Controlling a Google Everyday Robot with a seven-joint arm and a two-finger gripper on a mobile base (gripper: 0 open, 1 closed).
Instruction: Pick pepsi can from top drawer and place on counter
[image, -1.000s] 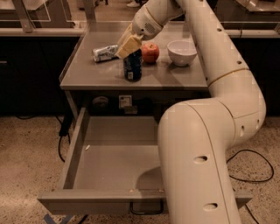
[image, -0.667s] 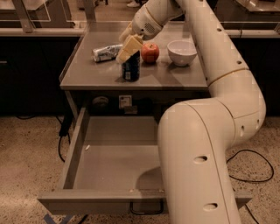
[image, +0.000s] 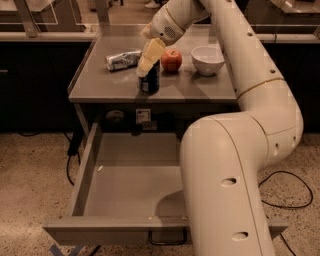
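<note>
The pepsi can (image: 150, 82), dark blue, stands upright on the counter (image: 100, 82) near its front middle. My gripper (image: 148, 64) reaches down from above and is open around the can's top; its cream fingers (image: 150, 54) cover the can's lid. The top drawer (image: 86, 167) is pulled fully open below the counter, and its grey floor shows nothing on it. My arm crosses in front of the drawer's right side and hides it.
A dented silvery can (image: 122, 60) lies on its side at the counter's back left. A red apple (image: 171, 60) and a white bowl (image: 207, 59) stand behind and right of the pepsi can. My bulky arm (image: 225, 175) fills the right foreground. Cables (image: 285, 192) lie on the floor.
The gripper has opened wider, and otherwise nothing has moved.
</note>
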